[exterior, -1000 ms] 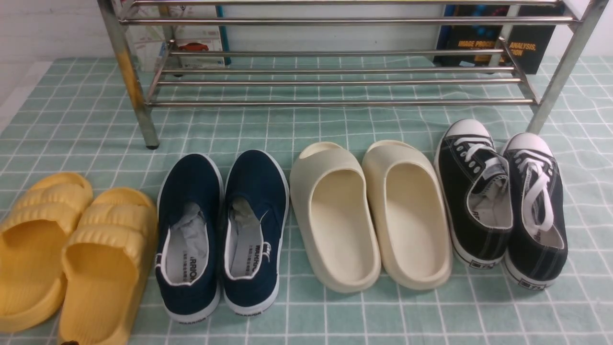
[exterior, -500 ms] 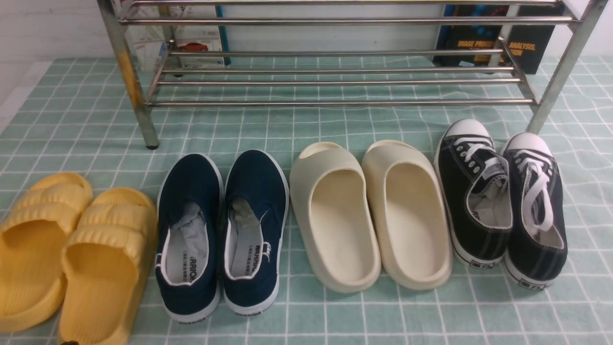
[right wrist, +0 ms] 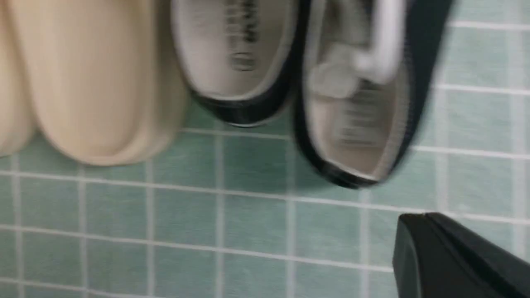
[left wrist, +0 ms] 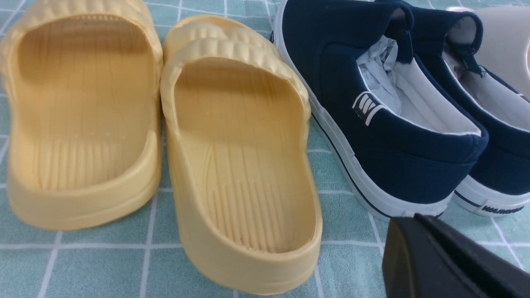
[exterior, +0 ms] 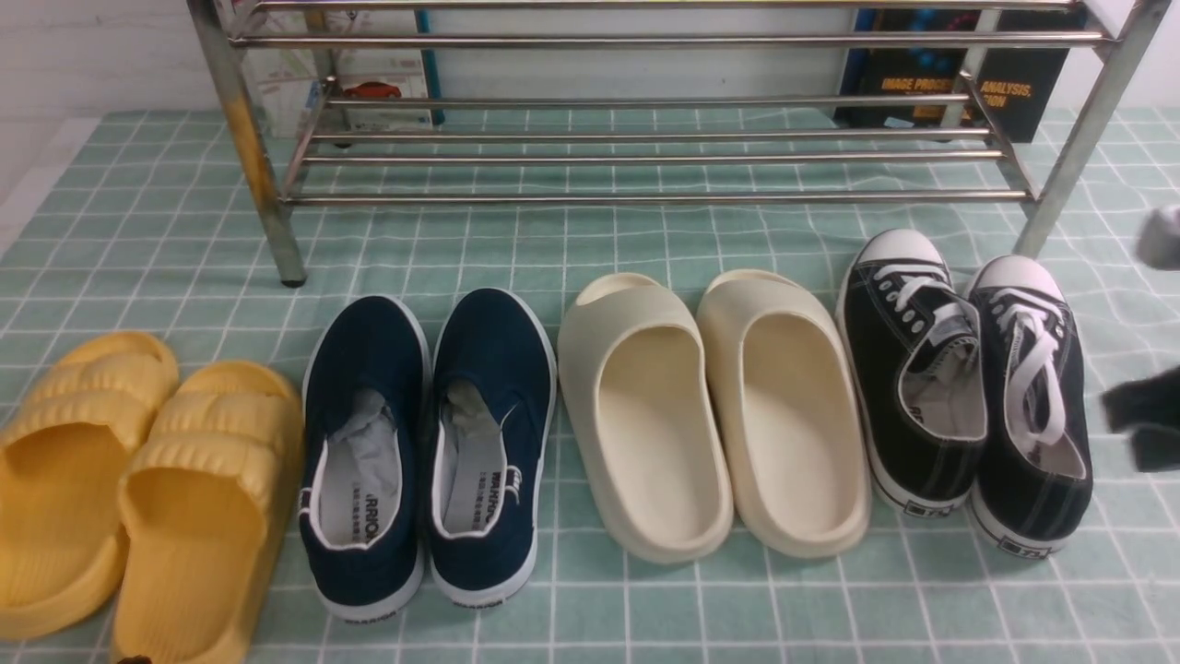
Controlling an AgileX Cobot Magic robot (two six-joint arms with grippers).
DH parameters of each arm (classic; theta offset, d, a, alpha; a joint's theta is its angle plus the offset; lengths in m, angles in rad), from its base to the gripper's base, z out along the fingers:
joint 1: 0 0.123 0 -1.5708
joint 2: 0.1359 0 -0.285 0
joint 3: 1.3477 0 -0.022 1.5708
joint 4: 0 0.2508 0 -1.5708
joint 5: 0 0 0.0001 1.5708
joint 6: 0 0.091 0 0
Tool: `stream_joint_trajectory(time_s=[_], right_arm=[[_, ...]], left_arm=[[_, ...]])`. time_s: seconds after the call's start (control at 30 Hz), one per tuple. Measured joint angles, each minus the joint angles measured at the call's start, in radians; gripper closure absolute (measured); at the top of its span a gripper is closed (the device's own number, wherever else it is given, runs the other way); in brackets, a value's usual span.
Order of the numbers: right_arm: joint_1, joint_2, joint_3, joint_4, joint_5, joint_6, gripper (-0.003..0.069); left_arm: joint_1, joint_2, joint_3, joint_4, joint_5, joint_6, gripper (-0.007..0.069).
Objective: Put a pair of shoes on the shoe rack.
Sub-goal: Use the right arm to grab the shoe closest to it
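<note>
While left gripper and right gripper sit closed, empty | black sneakers: white laces, toecaps, soles

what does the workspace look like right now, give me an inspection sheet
surface: green checked cloth, wrinkled at the right
job's things: black sneakers side by side on the cloth, toes toward the shoe rack, near its right leg; no shoes on its visible shelves
clutter: yellow slides, navy slip-ons and cream slides in a row left of the sneakers
claws: left claw shut, empty, by the navy heels; right claw shut, empty, blurred, by the sneakers' heels
cables: nothing seen
surroundings: dark book and white box behind the rack
</note>
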Motion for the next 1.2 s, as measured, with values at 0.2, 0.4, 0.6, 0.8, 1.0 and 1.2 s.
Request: stream_joint_trajectory(time_s=[0.2, 0.4, 0.6, 0.8, 1.0, 1.2], right_arm=[[0.059, 0.211, -0.070, 0.057, -0.078, -0.066, 0.0523], [0.068, 0.260, -0.120, 0.081, -0.149, -0.050, 0.0368], [0.127, 0.269, -0.154, 0.085, -0.236, -0.050, 0.0303], [0.154, 0.359, -0.161, 0.081, -0.295, -0.009, 0.0296], [0.155, 0.442, -0.161, 0.059, -0.329, 0.044, 0.0323], [0.158, 0.464, -0.164, 0.076, -0.364, 0.048, 0.0520]], left_arm=[[0.000, 0.000, 0.000, 0.000, 0.000, 0.000, 0.0636], [0.000, 0.000, 0.000, 0.000, 0.000, 0.000, 0.0636], [0.000, 0.000, 0.000, 0.000, 0.000, 0.000, 0.0636], [0.000, 0.000, 0.000, 0.000, 0.000, 0.000, 0.0636], [0.000, 0.000, 0.000, 0.000, 0.000, 0.000, 0.0636], [-0.001, 0.000, 0.000, 0.000, 0.000, 0.000, 0.0636]])
